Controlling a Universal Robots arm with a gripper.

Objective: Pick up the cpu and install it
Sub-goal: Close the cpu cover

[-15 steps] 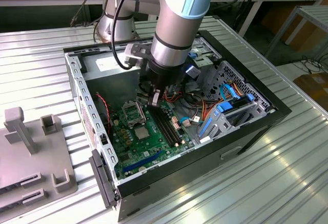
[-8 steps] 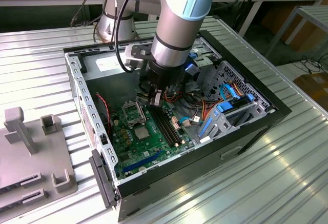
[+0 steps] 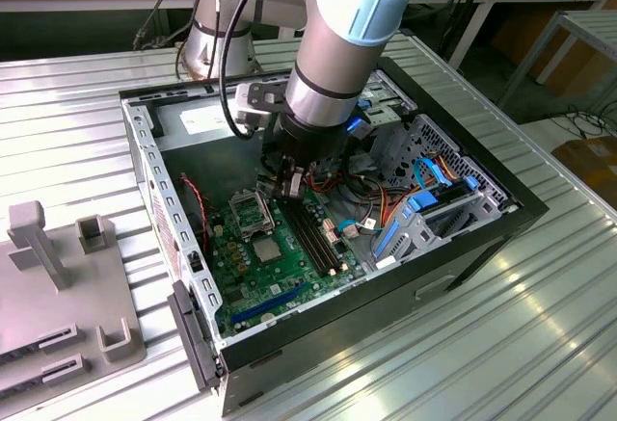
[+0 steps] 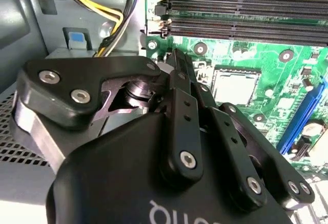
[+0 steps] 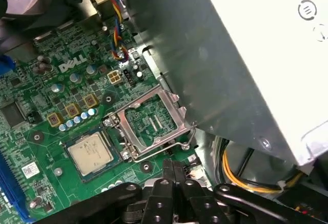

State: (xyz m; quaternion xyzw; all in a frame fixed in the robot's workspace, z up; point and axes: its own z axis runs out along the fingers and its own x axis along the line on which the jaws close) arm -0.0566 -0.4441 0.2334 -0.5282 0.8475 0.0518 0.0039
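The cpu [image 5: 91, 152], a thin silvery square with a green rim, lies flat on the green motherboard [image 5: 46, 80] in the socket [image 5: 151, 124], whose metal frame stands open. It also appears as the cpu [image 3: 267, 248] and the cpu [image 4: 234, 85]. My gripper [image 5: 172, 166] hovers above the board close to the socket's edge, a short way from the chip, fingers pressed together with nothing between them. In the exterior view the gripper [image 3: 289, 188] hangs inside the open computer case [image 3: 145, 151], just above the socket [image 3: 253, 211].
Memory slots [image 3: 313, 233] run beside the socket. A large grey power supply box [image 5: 246, 55] stands close by, with yellow and black cables [image 5: 246, 178] under it. Blue drive brackets [image 3: 424, 209] are on the exterior view's right. A grey fixture [image 3: 58, 276] sits on the table outside.
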